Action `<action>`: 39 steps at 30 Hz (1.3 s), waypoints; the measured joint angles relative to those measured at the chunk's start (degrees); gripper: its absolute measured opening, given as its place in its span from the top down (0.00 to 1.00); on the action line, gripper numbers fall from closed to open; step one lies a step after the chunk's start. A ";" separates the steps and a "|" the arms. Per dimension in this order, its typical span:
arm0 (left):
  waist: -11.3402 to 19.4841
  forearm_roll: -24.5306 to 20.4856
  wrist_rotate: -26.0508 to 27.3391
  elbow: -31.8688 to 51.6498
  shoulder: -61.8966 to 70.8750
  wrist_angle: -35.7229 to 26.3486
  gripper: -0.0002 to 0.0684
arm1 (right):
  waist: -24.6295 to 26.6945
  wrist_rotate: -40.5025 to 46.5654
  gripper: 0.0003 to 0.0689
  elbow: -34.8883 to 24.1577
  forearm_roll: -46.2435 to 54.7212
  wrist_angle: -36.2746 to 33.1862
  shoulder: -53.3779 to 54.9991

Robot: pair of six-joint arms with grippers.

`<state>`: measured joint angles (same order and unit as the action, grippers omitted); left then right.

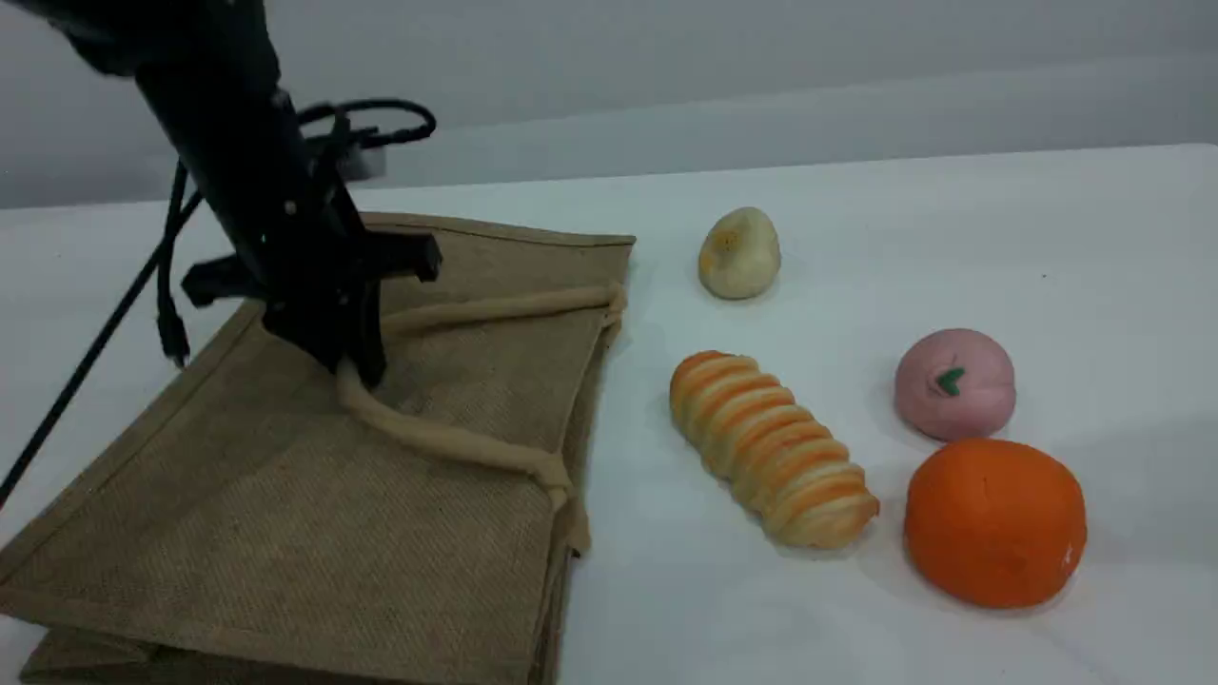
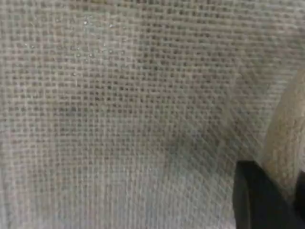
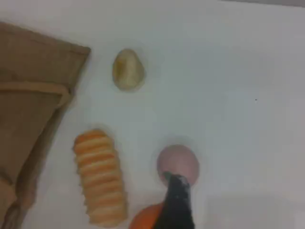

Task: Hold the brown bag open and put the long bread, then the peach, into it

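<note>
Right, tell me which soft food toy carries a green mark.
The pink round peach; the ridged loaf, pale bun and orange ball show no green.

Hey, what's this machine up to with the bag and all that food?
The left gripper is shut at the bend of the brown bag's rope handle, apparently pinching it; the bag lies flat, not yet opened. The right gripper hovers open above the peach. The long bread, the peach, an orange ball and a small bun sit on the table.

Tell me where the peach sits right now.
In the scene view the peach lies on the right side of the table, just beyond the orange ball and right of the long bread.
</note>
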<state>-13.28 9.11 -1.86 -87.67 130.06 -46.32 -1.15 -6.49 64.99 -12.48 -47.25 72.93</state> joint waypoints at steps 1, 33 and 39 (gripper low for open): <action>0.00 0.00 0.08 -1.13 -0.05 -1.95 0.88 | 0.00 0.00 0.18 0.00 -0.31 0.00 0.00; 0.00 0.39 20.55 -23.49 -19.74 -23.82 0.88 | -8.38 -27.44 0.18 0.00 -16.52 -0.96 20.31; 0.00 3.47 28.60 -23.53 -23.39 -23.82 0.88 | -12.10 -27.34 0.18 0.00 -13.98 -0.18 24.63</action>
<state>-13.28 12.58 26.75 -111.20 106.67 -70.14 -13.24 -33.83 64.99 -26.46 -47.42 97.56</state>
